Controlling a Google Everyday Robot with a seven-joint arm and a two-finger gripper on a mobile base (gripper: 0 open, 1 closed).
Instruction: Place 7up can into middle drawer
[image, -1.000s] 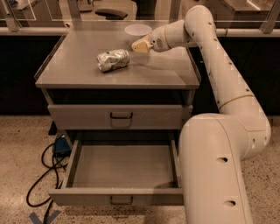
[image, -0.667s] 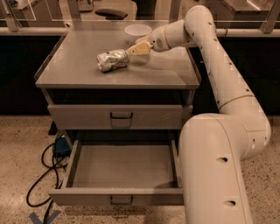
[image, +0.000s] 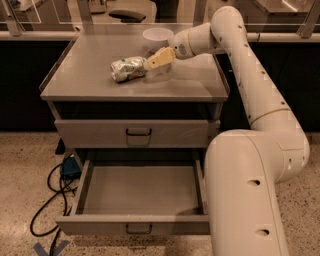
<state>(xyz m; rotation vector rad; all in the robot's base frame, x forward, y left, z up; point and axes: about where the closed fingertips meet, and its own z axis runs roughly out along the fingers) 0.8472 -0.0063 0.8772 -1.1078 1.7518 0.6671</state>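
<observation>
The 7up can (image: 128, 69) is lying on its side on the cabinet top (image: 85, 82), silvery, dented-looking, with green print. The gripper (image: 159, 60) is sitting at its right end; whether it's gripping, I cannot tell. Below, the middle drawer (image: 100, 224) is standing open.

The cream arm (image: 243, 60) has rounded tubes, small dark holes and a gold ring; its tan pincer (image: 159, 59) hangs above the table (image: 90, 85).

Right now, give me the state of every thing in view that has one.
Can: lying on its side on the cabinet top.
Lower drawer: pulled open, nothing in it.
Upper drawer: shut.
Bowl: upright, behind the can.
Gripper: at the can's right end, low over the top.
</observation>
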